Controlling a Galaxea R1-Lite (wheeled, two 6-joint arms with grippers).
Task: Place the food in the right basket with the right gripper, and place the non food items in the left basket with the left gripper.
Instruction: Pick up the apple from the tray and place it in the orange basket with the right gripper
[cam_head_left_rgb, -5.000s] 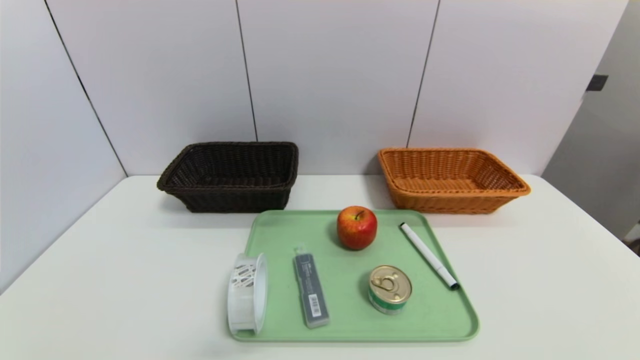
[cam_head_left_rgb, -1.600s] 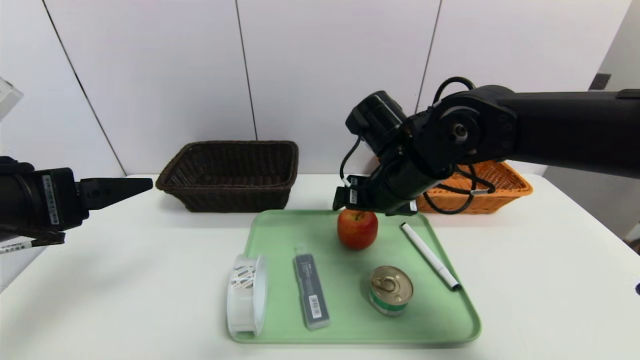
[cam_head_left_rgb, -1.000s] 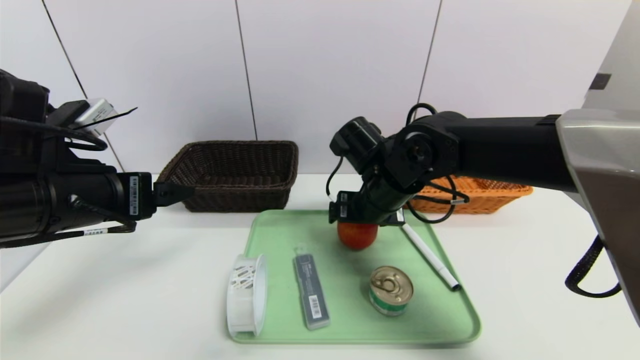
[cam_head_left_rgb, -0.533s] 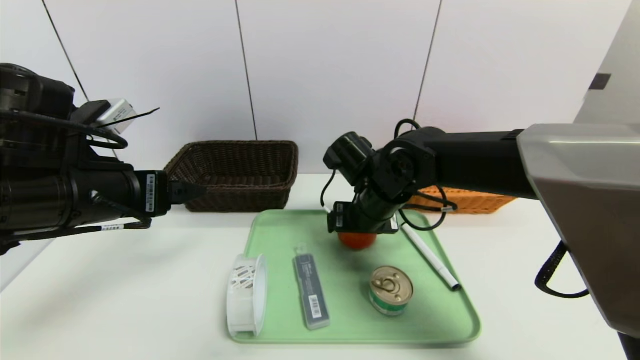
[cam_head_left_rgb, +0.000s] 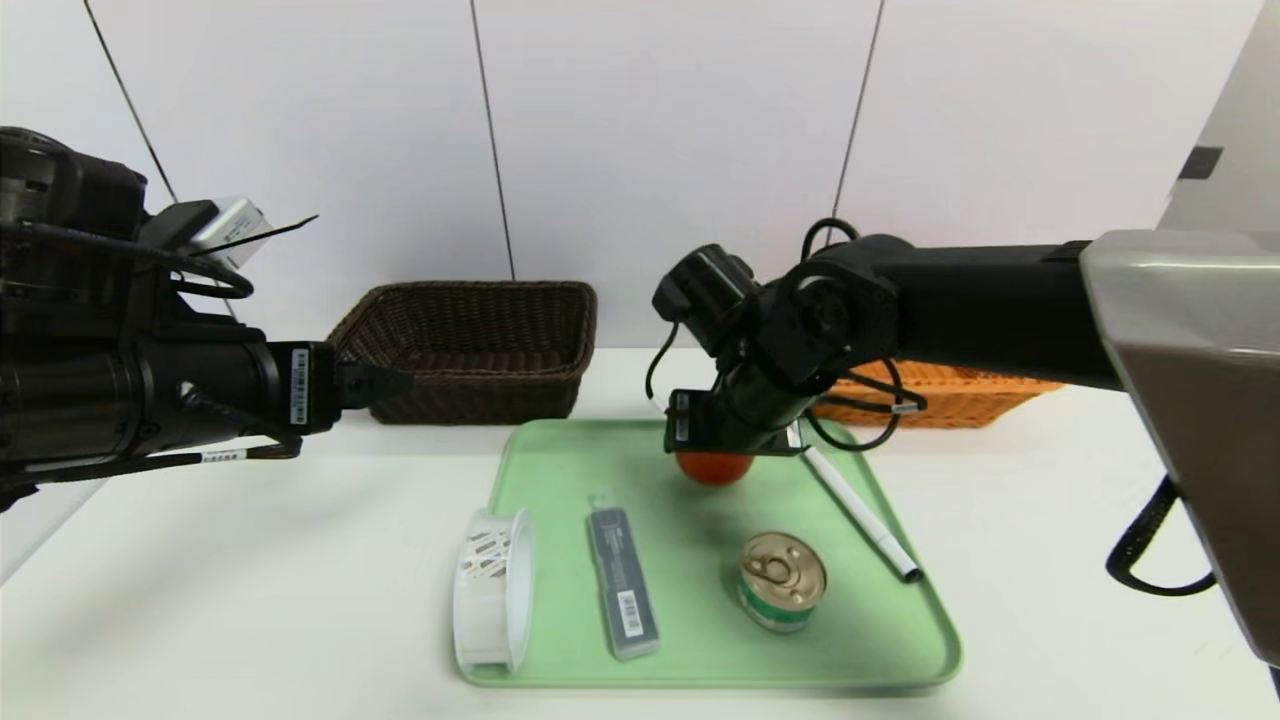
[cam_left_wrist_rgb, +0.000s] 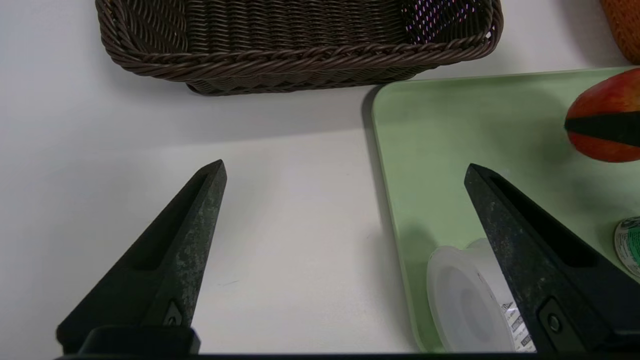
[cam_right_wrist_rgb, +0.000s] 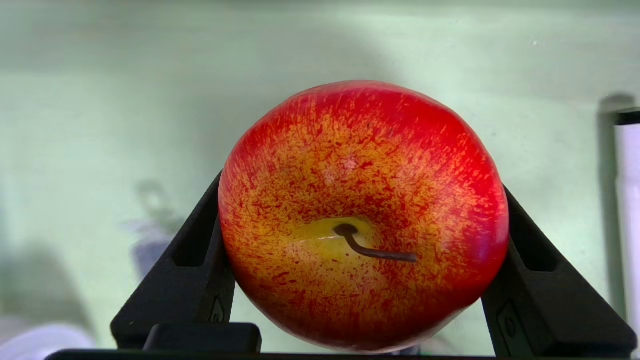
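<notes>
From the head view, a green tray (cam_head_left_rgb: 560, 450) lies on the white table (cam_head_left_rgb: 250, 560); behind it stand the dark basket (cam_head_left_rgb: 470, 350) on the left and the orange basket (cam_head_left_rgb: 950, 395) on the right, the latter partly hidden by the right arm; the right hand (cam_head_left_rgb: 715, 452) lifts the apple (cam_head_left_rgb: 713, 467) at the far middle of the tray, only the apple's lower part showing beneath it; the tape roll (cam_head_left_rgb: 492, 588) stands on edge at the tray's near left edge, the grey case (cam_head_left_rgb: 622, 581) lies just beside it, the tin (cam_head_left_rgb: 781, 579) sits upright nearer the right, and the pen (cam_head_left_rgb: 858, 512) lies slantwise along the right side; the left hand (cam_head_left_rgb: 385, 384) hangs above the table in front of the dark basket, well apart from the tray's contents.

From the left wrist view, the left hand (cam_left_wrist_rgb: 345, 172) is spread wide with nothing between its fingers (cam_left_wrist_rgb: 185, 240); beyond it lie the dark basket (cam_left_wrist_rgb: 300, 55), the tray (cam_left_wrist_rgb: 450, 125), the tape roll (cam_left_wrist_rgb: 465, 300) and the apple (cam_left_wrist_rgb: 605, 120) with a dark finger across it.

From the right wrist view, the right hand (cam_right_wrist_rgb: 362, 260) has a finger pressed on each side of the apple (cam_right_wrist_rgb: 362, 210), grasping it; the stem faces the camera; the tray (cam_right_wrist_rgb: 125, 100) is behind.
</notes>
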